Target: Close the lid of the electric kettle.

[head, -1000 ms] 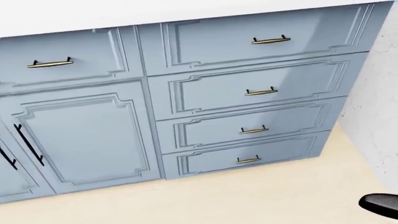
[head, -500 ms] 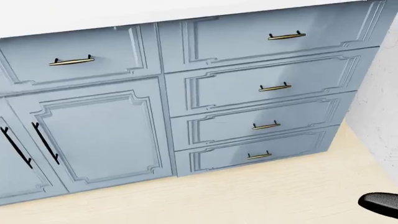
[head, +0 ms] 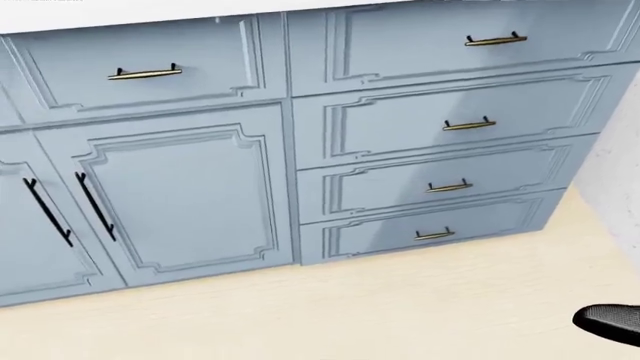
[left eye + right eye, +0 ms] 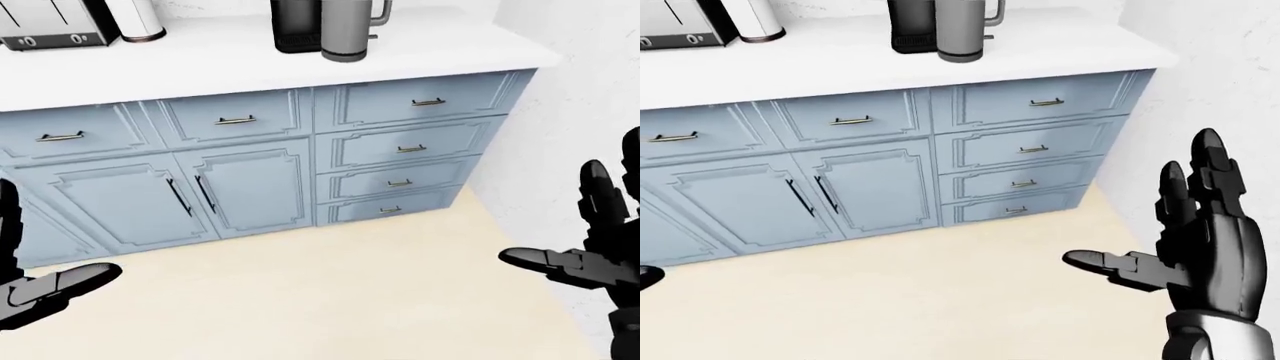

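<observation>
My right hand (image 4: pixel 1200 247) and left hand (image 4: pixel 40 277) are spread, holding nothing; electric kettle (image 4: pixel 347 30) stands at twelve o'clock on the counter (image 4: pixel 200 64).

In the head view the whole picture has shifted right and up, so the camera moved, not the blue cabinets (image 3: pixel 190 187).

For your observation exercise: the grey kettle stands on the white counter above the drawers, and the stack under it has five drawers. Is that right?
Not quite. The left-eye view shows four drawers, not five. The kettle does stand on the white counter.
</observation>
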{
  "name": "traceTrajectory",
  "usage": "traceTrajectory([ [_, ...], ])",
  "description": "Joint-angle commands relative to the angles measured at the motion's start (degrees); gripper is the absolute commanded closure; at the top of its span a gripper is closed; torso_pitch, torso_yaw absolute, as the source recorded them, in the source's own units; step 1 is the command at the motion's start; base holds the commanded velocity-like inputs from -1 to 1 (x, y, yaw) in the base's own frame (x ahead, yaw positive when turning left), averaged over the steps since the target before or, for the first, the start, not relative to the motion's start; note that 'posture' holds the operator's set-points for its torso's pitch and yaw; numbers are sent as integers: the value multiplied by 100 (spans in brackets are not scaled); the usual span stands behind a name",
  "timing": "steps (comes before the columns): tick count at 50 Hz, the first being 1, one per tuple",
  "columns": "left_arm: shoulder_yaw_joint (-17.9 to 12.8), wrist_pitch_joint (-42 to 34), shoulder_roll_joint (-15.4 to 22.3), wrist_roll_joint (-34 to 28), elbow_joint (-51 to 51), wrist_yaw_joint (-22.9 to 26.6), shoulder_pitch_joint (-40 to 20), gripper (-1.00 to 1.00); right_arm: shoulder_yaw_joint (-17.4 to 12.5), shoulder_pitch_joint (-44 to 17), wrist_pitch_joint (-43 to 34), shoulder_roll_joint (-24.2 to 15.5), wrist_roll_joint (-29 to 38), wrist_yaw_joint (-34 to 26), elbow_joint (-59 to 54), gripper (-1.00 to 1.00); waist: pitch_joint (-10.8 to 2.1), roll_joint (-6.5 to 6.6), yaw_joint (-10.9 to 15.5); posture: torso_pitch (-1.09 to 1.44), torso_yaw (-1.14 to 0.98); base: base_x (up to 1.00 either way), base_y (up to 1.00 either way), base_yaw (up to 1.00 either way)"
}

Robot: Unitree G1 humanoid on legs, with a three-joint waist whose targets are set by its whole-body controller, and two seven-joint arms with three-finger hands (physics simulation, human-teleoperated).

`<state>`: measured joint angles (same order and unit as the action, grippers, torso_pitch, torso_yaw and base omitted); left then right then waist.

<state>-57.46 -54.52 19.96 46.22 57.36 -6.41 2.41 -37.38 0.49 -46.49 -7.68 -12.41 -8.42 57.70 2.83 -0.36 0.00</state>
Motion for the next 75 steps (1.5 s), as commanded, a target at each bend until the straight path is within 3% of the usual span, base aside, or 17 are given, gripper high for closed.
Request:
traceTrajectory([
  [1,-20,180,87,33,115,-10,-48,-100,-21,-48,106,-86,-27,49,107,-100,-53,41,-4,0,0,0,0,0],
  [16,59,198,34,-125,91,88,-73,-100,-86,-75,-51,-143,-152,89,144,-100,-75,84,14,0,0,1,0,0],
  [17,91,234,10,-175,73,115,-53,-100,-71,-67,-28,-138,-139,84,125,-100,-206,94,10,0,0,9,0,0],
  [19,81,220,7,-166,81,117,-59,-100,-68,-61,-3,-132,-134,75,106,-100,-83,126,15,0,0,13,0,0],
  [25,106,240,-28,-218,77,159,-50,-100,-47,-43,71,-117,-112,61,48,-100,-93,227,10,0,0,13,0,0],
  [31,156,253,-44,-266,67,169,-59,-100,-27,-41,52,-113,-102,64,63,-100,-26,-51,14,0,0,16,0,0],
  [37,197,294,-76,-349,42,220,-56,-100,-22,-51,41,-111,-94,67,64,-100,-95,-15,-24,0,0,17,0,0],
  [41,198,299,-90,-379,40,247,-60,-100,-63,-63,10,-120,-130,69,84,-100,-22,179,-54,0,0,17,0,0],
  [43,182,294,-93,-378,39,257,-64,-100,-59,-58,5,-115,-136,72,101,-100,-66,415,-66,0,0,17,0,0],
  [46,188,306,-102,-401,29,277,-66,-100,-68,-61,6,-121,-144,72,95,-100,-12,460,-3,0,0,17,0,0],
  [53,128,221,-75,-312,79,241,-85,-100,-32,-37,108,-105,-111,61,25,-100,-10,168,70,0,0,17,0,0],
  [57,150,261,-76,-336,48,249,-69,-100,-8,-50,80,-112,-103,80,38,-100,-143,-308,81,0,0,17,0,0],
  [58,143,270,-73,-335,40,253,-73,-100,-11,-48,91,-110,-106,76,30,-100,-111,-171,44,0,0,17,0,0],
  [66,135,259,-66,-316,48,237,-66,-100,-4,-53,58,-122,-111,93,51,-100,-1,41,-15,0,0,17,0,0],
  [71,114,235,-51,-269,65,213,-71,-100,5,-48,147,-115,-89,76,-36,-100,-158,525,-87,0,0,17,0,0],
  [72,134,242,-54,-289,65,211,-68,-100,7,-47,136,-116,-93,78,-27,-100,-79,406,9,0,0,17,0,0],
  [75,204,316,-79,-394,17,266,-60,-100,51,-39,165,-109,-69,80,-38,-100,-58,402,34,0,0,17,0,0],
])
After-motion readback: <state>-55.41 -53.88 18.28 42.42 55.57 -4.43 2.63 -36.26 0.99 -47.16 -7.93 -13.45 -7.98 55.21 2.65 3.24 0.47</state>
